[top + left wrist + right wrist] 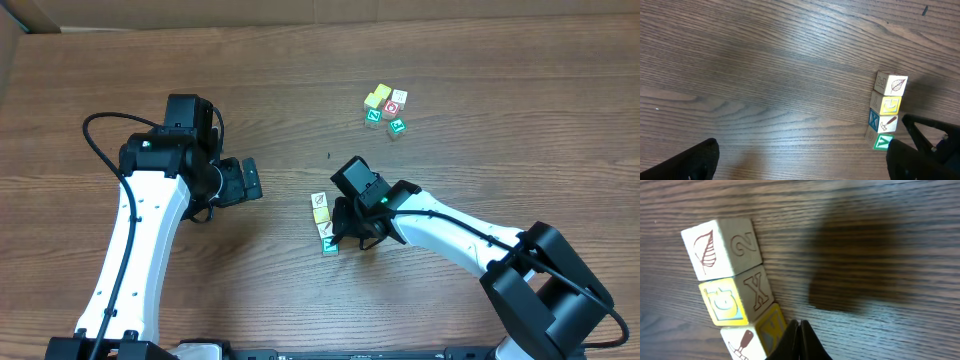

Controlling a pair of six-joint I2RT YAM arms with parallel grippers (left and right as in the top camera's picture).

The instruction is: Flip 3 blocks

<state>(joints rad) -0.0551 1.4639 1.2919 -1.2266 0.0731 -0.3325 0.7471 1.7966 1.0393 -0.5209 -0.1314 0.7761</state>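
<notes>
Beside closed R pincer (pixel 799 330): row of blocks (pixel 725 302)

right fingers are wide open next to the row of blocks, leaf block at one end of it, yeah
Not quite. The right fingers are shut, pressed together, not wide open; the right wrist view shows it. The rest holds: they are next to the row of blocks, with the leaf block at one end.
</notes>
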